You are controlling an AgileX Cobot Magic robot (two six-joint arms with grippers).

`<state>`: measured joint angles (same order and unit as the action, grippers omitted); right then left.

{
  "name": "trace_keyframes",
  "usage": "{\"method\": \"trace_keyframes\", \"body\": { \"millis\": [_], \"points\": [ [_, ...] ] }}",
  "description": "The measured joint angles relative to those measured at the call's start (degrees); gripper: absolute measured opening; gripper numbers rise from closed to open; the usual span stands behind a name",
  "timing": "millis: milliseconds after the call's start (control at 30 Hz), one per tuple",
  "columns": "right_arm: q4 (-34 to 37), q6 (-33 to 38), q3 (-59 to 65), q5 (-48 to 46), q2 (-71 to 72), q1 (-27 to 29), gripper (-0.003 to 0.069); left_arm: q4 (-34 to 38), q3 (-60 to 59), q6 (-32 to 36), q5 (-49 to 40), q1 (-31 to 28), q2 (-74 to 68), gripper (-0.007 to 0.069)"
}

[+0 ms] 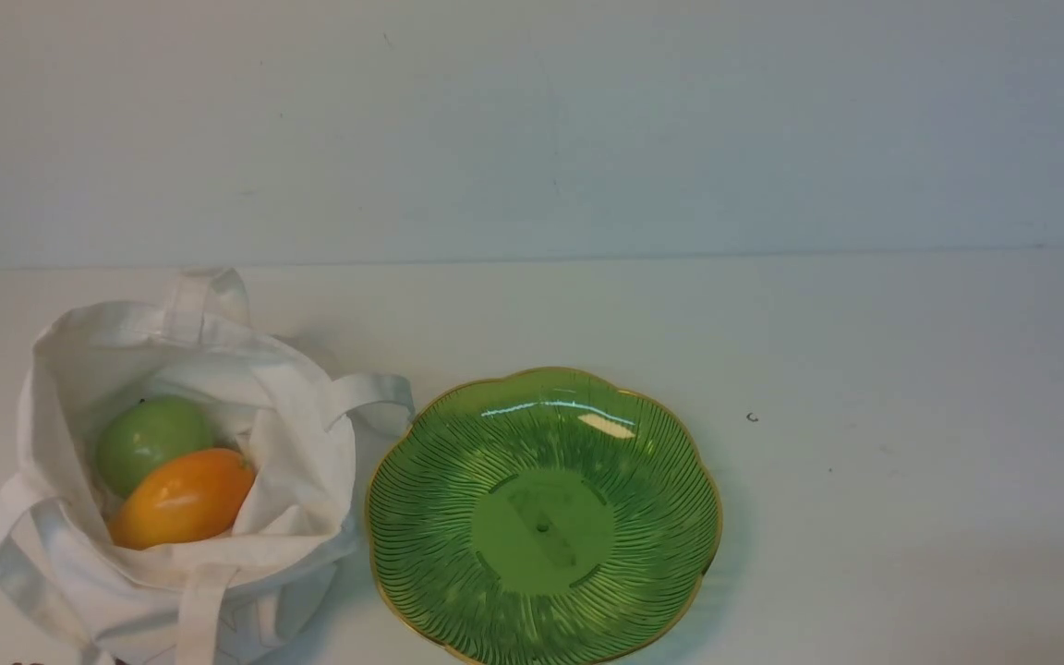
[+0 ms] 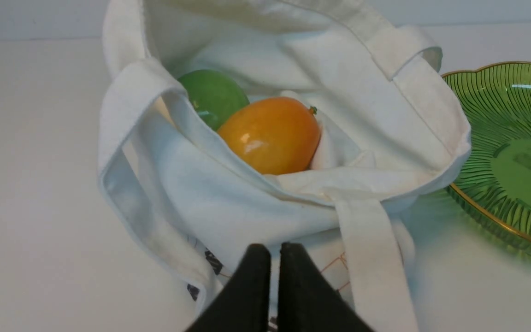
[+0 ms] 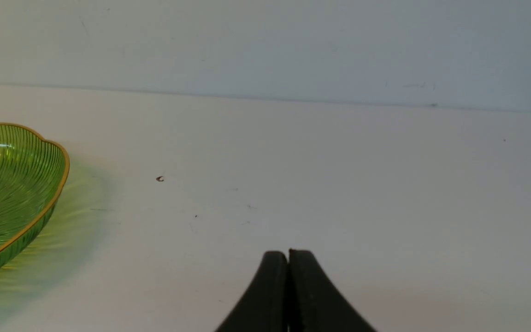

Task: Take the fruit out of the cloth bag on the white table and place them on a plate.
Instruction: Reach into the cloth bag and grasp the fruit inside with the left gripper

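Observation:
The white cloth bag (image 1: 172,443) lies open at the front left of the white table (image 1: 864,369). Inside it are an orange-yellow mango (image 1: 183,499) and a round green apple (image 1: 151,441), touching. The green glass plate (image 1: 486,443) with a gold rim stands just right of the bag and holds nothing. In the left wrist view my left gripper (image 2: 274,251) is shut and empty, just short of the bag's near side (image 2: 201,203), with the mango (image 2: 272,134) and apple (image 2: 212,96) beyond. My right gripper (image 3: 287,256) is shut and empty over bare table right of the plate (image 3: 30,184). Neither gripper shows in the front view.
A pale wall (image 1: 532,129) rises behind the table. A tiny dark speck (image 1: 752,417) lies right of the plate. The bag's strap handles (image 1: 375,392) droop toward the plate and over the bag's near side (image 2: 371,258).

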<state>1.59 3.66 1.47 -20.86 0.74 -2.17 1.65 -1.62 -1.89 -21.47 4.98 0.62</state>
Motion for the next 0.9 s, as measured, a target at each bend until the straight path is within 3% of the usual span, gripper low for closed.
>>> {"method": "trace_keyframes", "body": {
  "millis": [100, 133, 200, 267, 333, 433, 567, 600, 700, 800, 900],
  "points": [
    [0.0, 0.0, 0.0, 0.0, 0.0, 0.0, -0.0015, 6.29, 0.0, -3.38, 0.0, 0.0, 0.0, 0.0013],
    [0.0, 0.0, 0.0, 0.0, 0.0, 0.0, -0.0015, 13.88, 0.0, -6.95, -0.06, 0.0, 0.0, 0.0013],
    [0.0, 0.0, 0.0, 0.0, 0.0, 0.0, -0.0015, 19.58, 0.0, -10.48, -0.28, 0.0, 0.0, 0.0013],
    [0.0, 0.0, 0.0, 0.0, 0.0, 0.0, -0.0015, 34.72, 0.0, -17.29, -0.55, 0.0, 0.0, 0.0013],
    [0.0, 0.0, 0.0, 0.0, 0.0, 0.0, -0.0015, 43.3, 0.0, -19.56, -0.55, 0.0, 0.0, 0.0013],
    [0.0, 0.0, 0.0, 0.0, 0.0, 0.0, -0.0015, 48.91, 0.0, -20.54, 0.72, -0.05, 0.0, 0.0013],
    [0.0, 0.0, 0.0, 0.0, 0.0, 0.0, -0.0015, 50.25, 0.0, -18.28, 4.0, -0.11, 0.0, 0.0013],
    [0.0, 0.0, 0.0, 0.0, 0.0, 0.0, -0.0015, 50.23, 1.53, -13.43, 1.89, -0.11, -0.07, 0.0013],
    [0.0, 0.0, 0.0, 0.0, 0.0, 0.0, -0.0015, 48.89, 6.1, -9.3, -2.17, -0.11, -2.17, 0.0013],
    [0.0, 0.0, 0.0, 0.0, 0.0, 0.0, -0.0015, 41.88, 15.96, -5.49, -9.4, -0.11, -11.03, 0.0013],
    [0.0, 0.0, 0.0, 0.0, 0.0, 0.0, -0.0015, 29.82, 28.45, -4.04, -21.35, -0.11, -25.1, 0.0013]
  ]
}}
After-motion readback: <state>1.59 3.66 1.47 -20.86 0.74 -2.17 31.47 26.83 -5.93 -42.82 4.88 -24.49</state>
